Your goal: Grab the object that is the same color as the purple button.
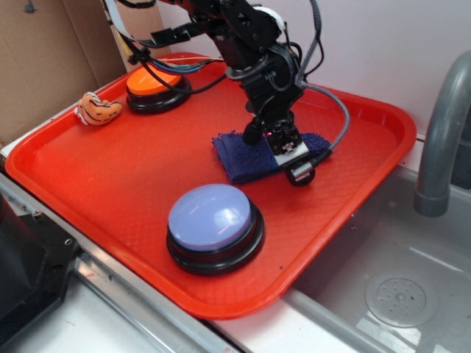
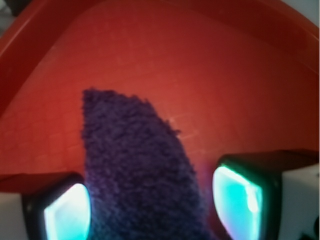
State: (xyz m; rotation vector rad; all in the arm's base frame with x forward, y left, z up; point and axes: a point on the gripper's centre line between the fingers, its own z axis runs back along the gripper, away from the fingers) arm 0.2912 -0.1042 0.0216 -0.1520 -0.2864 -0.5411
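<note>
The end effector (image 1: 274, 141) is lowered onto the dark purple-blue cloth (image 1: 246, 158) near the middle of the red tray (image 1: 96, 176). In the wrist view its two finger pads (image 2: 67, 210) stand apart, one on each side of the cloth, with the fuzzy fabric filling most of the space between them. The left pad is touching or nearly touching the cloth edge; a narrow strip of tray shows between the cloth and the right pad. The end effector is therefore partly open around the cloth, and a firm clamp is not shown.

The cloth lies flat on the tray floor. From the wrist view it tapers to a blunt point aimed toward the far tray wall. In the exterior view part of it is hidden under the end effector body and the arm's grey cable (image 1: 340, 121).

The purple button (image 1: 213, 224), a lavender dome on a black base, sits on the tray nearer the front edge, close to the cloth but apart from it. The orange button (image 1: 156, 87) sits at the far left corner of the tray, well apart from the cloth, with arm cables passing over it. The orange striped plush toy (image 1: 98, 110) lies just beside that button, against the tray's left rim.

A grey faucet pipe (image 1: 441, 140) rises to the right over a metal sink (image 1: 397, 294), outside the tray. Brown cardboard (image 1: 44, 59) stands behind the tray at left.
</note>
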